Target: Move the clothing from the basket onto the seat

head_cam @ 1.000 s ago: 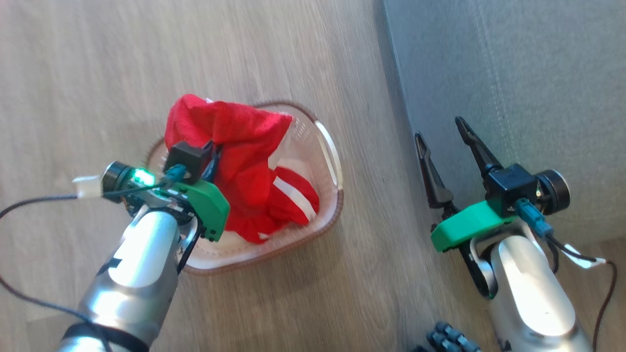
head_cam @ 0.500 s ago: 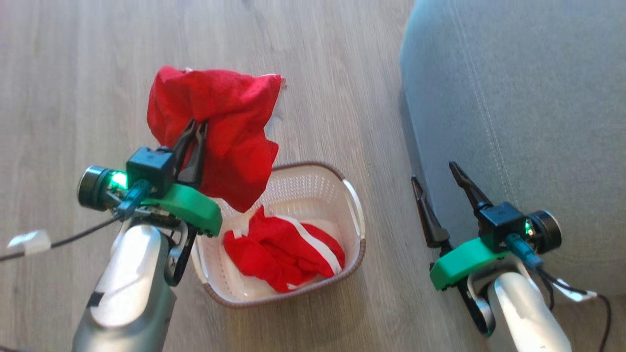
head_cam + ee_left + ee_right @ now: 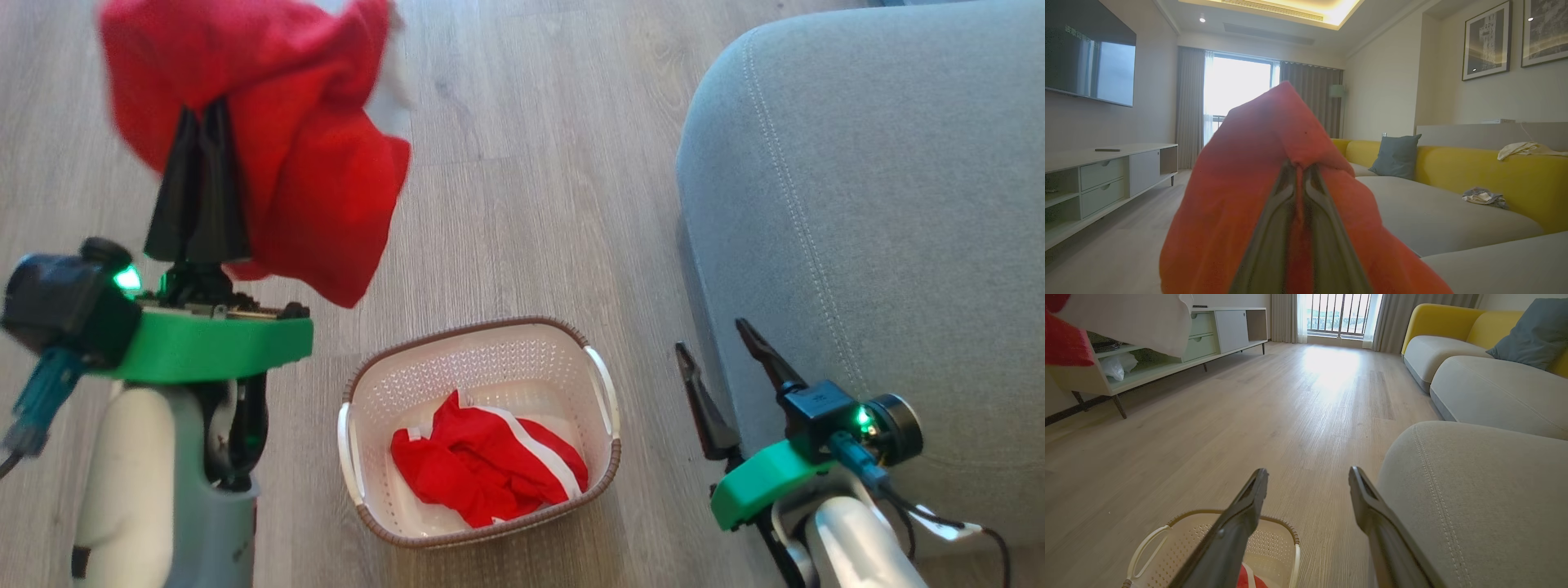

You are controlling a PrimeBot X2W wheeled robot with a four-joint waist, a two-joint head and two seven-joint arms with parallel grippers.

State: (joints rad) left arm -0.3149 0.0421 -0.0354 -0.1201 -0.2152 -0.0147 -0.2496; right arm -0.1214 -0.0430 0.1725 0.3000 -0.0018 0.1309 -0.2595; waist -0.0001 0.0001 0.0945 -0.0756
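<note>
Head view, far left: the left gripper point(image 3: 204, 114) points up the picture with its two long dark fingers pressed together. They pinch a fold of the plain bright red soft fabric garment point(image 3: 318, 188). The cloth drapes over and around the fingertips and hangs down to their right, somewhat blurred. It is apart from the basket, above and to the left of it in this view, with the pale wood-plank floor point(image 3: 531, 163) behind it. The left wrist view shows the same grip. The two fingers meet at their tips with red cloth caught between them, and the garment bunches into a peak just above.

Next to the right, the small oval cream plastic basket with perforated walls and a brown braided-look rim point(image 3: 473, 325) stands on the floor. Inside it lies the second garment, red with a white stripe band point(image 3: 490, 469), crumpled on the bottom.

Further right, the right gripper point(image 3: 710, 337) has its fingers spread wide apart and nothing between them. Its left finger shows against the floor, and its right finger lies across the edge of the seat. In the right wrist view the left finger crosses the basket's rim.

At the far right is the large grey fabric-upholstered seat cushion point(image 3: 882, 204), which has a rounded corner and a line of pale stitching. No clothing lies on the part of it that shows.
</note>
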